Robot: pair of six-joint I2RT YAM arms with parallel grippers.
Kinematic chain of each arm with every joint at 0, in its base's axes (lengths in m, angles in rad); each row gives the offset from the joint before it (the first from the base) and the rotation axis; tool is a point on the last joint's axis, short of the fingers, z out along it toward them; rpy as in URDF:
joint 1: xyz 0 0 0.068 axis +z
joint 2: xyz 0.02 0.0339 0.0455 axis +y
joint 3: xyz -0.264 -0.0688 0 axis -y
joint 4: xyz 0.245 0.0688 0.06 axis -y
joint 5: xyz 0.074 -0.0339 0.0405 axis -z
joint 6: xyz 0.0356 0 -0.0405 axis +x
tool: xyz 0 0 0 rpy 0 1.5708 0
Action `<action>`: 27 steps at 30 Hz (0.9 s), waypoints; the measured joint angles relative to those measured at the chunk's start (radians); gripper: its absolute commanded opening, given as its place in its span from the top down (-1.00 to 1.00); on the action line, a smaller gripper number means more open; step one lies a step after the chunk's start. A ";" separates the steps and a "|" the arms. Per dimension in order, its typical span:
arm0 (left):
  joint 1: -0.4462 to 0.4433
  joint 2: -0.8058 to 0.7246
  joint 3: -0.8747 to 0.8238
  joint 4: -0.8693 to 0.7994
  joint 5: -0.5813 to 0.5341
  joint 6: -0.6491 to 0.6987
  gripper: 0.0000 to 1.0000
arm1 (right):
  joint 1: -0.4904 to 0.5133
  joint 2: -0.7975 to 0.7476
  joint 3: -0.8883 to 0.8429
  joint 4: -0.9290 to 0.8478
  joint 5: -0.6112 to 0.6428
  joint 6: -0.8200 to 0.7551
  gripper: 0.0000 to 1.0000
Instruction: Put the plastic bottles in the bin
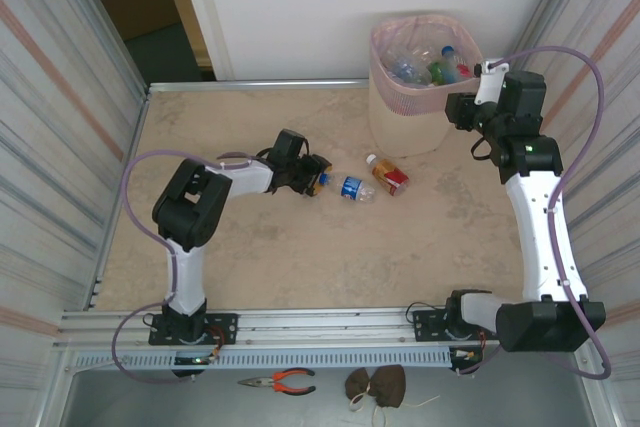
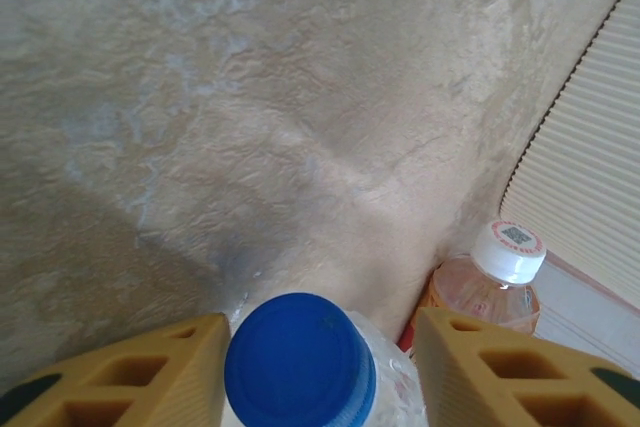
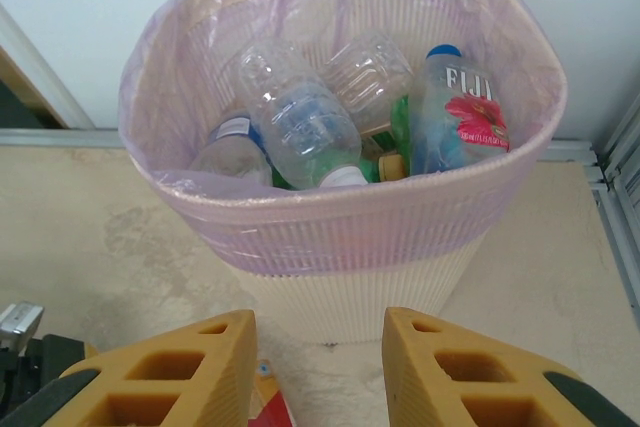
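Inside pink-lined bin [image 3: 350, 242], blue-capped Fiji bottle [image 3: 458, 119]

A blue-capped bottle [image 2: 300, 362] sits between the fingers [image 2: 130, 372], a white-capped bottle [image 2: 495, 282] beyond.

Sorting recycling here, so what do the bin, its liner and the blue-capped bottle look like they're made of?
Bin: probably rigid plastic, matte beige, with a fine ribbed mesh wall.
Liner: thin plastic film, translucent pink, wrinkled and folded over the rim.
Bottle: clear, crinkled plastic with a smooth blue cap.
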 measured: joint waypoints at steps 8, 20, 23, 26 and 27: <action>0.000 0.014 0.000 0.024 0.000 -0.026 0.36 | 0.000 -0.015 -0.002 -0.007 0.000 0.000 0.27; 0.001 -0.068 -0.002 0.019 -0.020 0.058 0.47 | 0.058 -0.058 -0.003 -0.040 -0.062 0.000 0.20; 0.001 -0.137 -0.002 0.014 -0.027 0.121 0.50 | 0.086 -0.063 -0.013 -0.042 -0.110 0.000 0.15; 0.001 -0.209 -0.002 0.013 -0.030 0.205 0.56 | 0.122 -0.070 -0.036 -0.042 -0.166 -0.001 0.10; 0.001 -0.233 -0.002 0.013 -0.029 0.237 0.58 | 0.137 -0.072 -0.043 -0.042 -0.182 -0.001 0.08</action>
